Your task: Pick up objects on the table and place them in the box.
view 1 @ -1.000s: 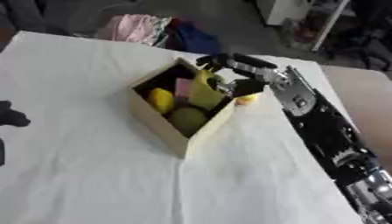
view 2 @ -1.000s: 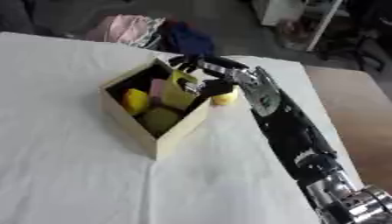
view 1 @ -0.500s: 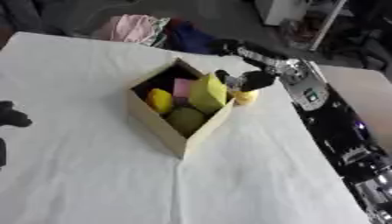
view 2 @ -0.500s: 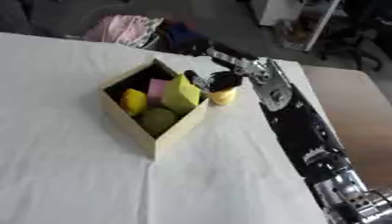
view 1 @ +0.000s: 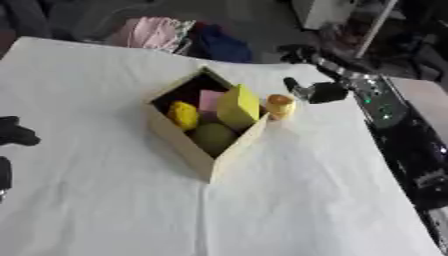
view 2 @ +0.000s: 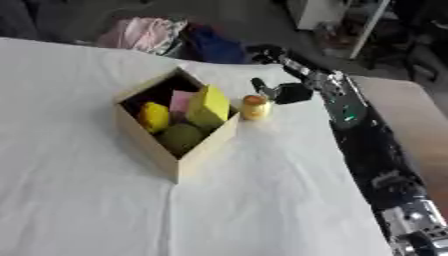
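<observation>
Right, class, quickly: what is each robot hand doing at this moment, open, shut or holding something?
Left hand: shows at the left edge, holding nothing; fingers cannot be told.
Right hand: beside the box, holding nothing seen; fingers open.

I see a matt white cloth (view 1: 114, 200), faintly creased, over the table. Left of my right hand (view 1: 317, 92) the box (view 1: 188, 145) looks like pale unfinished wood. The small orange-yellow container (view 1: 280, 105) just beside that hand has a smooth, slightly glossy look. My right arm (view 2: 359, 130) is black, seemingly hard plastic.
</observation>
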